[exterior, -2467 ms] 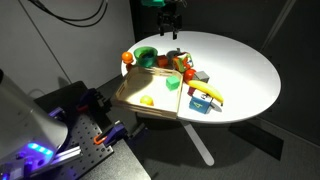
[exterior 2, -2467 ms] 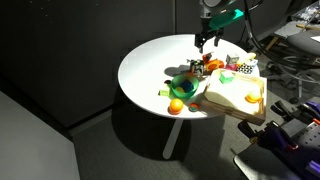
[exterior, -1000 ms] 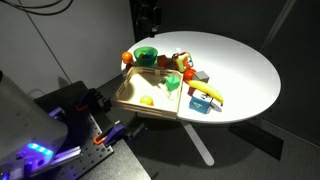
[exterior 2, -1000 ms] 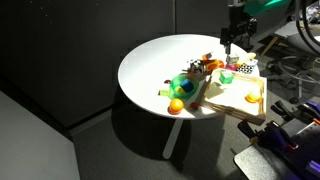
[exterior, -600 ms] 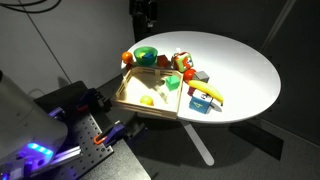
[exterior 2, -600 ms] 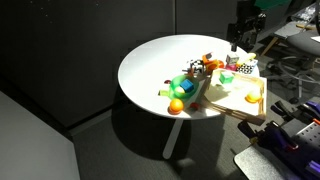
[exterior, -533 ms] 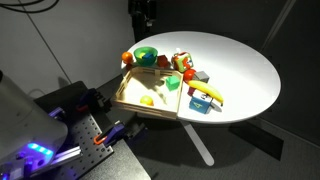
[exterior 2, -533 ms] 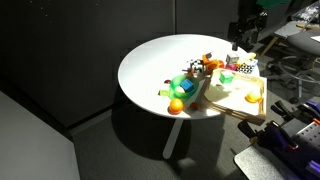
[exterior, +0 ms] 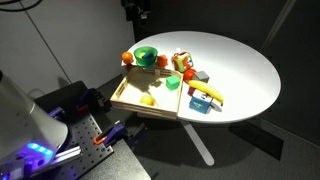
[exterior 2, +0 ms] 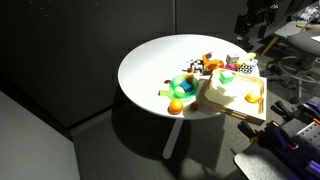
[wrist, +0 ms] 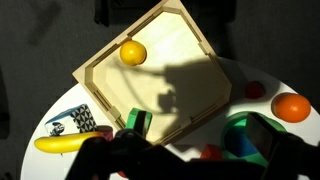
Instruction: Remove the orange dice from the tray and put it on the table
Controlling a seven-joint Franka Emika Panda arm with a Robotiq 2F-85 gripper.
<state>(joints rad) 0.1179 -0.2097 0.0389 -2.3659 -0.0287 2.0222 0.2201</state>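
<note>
The light-wood tray [exterior: 128, 101] sits at the edge of the round white table [exterior: 235, 60]; it also shows in an exterior view [exterior 2: 240, 100] and fills the wrist view [wrist: 190, 45]. It holds a yellow ball [wrist: 132, 52] and a green piece [wrist: 135, 122]. No orange dice shows inside it. A small orange-brown block [wrist: 210, 152], probably the dice, lies on the table just outside the tray's rim beside the green bowl [wrist: 250, 135]; it also shows in an exterior view [exterior: 164, 62]. My gripper [exterior: 137, 10] [exterior 2: 252, 20] [wrist: 198, 138] hangs high above, open and empty.
An orange ball [exterior: 127, 58] [wrist: 291, 107], a banana [exterior: 205, 93] [wrist: 65, 143], a black-and-white die [wrist: 80, 120] and several other toys crowd the table around the tray. Dark equipment stands beside the table [exterior: 60, 115].
My gripper has moved from above the toys to above the tray's edge and risen. The toys and the tray have not moved.
</note>
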